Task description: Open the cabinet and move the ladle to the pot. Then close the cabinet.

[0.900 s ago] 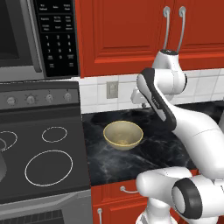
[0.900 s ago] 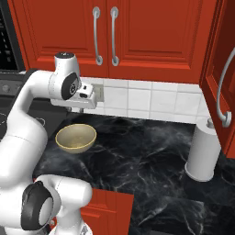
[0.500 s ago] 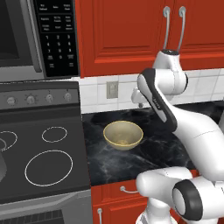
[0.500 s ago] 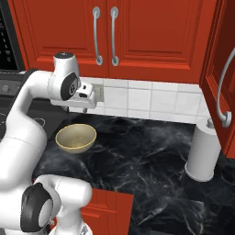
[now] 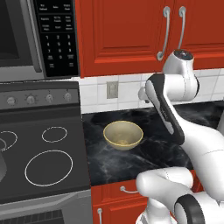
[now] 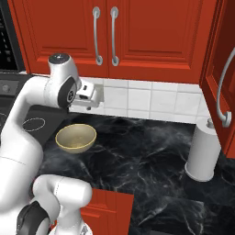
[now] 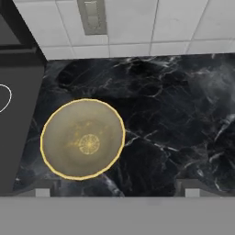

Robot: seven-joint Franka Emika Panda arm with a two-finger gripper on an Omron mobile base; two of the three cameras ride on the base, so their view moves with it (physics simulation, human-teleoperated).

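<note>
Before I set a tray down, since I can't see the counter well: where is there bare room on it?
The widest bare patch of counter lies between the bowl and the paper towel roll, back to the tiled wall. A smaller strip runs in front of the bowl. It is tight between the bowl and the stove. The open tool hangs above the bowl.
</note>
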